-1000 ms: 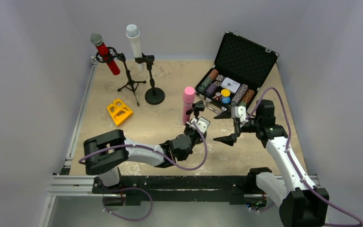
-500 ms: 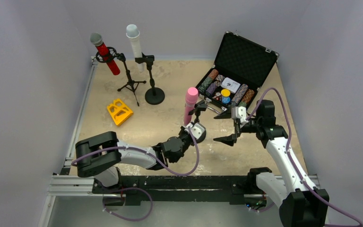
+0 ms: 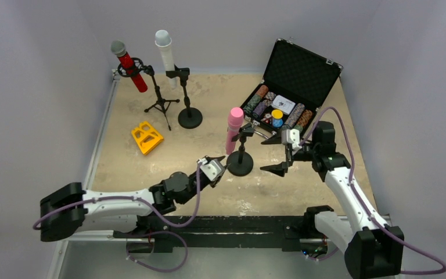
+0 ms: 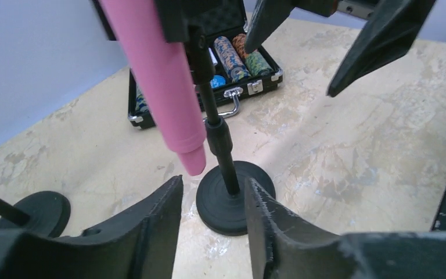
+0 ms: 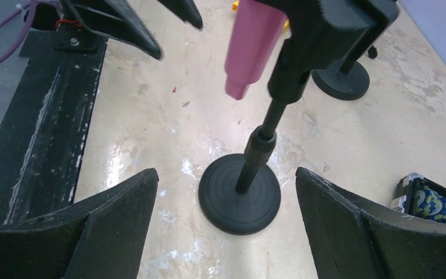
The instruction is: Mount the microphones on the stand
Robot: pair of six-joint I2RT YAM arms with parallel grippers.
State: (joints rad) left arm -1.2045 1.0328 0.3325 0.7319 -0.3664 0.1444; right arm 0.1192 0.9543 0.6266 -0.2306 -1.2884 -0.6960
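"3 microphones! Where is the pink one?" asks Ana.

"The pink microphone point(image 3: 233, 128) sits in the black clip on top of a short stand point(image 3: 240, 164) with a round black foot," says Ben. "It leans a little. Its fat end is up and its thin end points down beside the pole, up off the desk point(image 3: 197, 145)."

"Where is that stand?"

"Near the middle of the desk, just in front of the open black case point(image 3: 302, 70)."

"What about the other 2?"

"The white microphone point(image 3: 164, 52) is clipped to another round-foot stand point(image 3: 189, 118) at the back on the left. The red microphone point(image 3: 130, 67), sparkly with a grey head, sits in a ring on a 3-leg stand point(image 3: 161, 106) just beside it."

"Are the arms holding anything?"

"No. The left arm point(image 3: 116, 203) has the left jaws close to the round foot of the pink one's stand, on its left. There is only a narrow gap between them, with nothing in it."

"And the right arm point(image 3: 348, 192)?"

"The right jaws are wide apart, just to the right of that stand and pointing at it. They touch nothing."

"What else is there?"

"Rows of coloured chips point(image 3: 261, 92) lie in the case, and a yellow block point(image 3: 146, 138) lies on the desk near the 3-leg stand."
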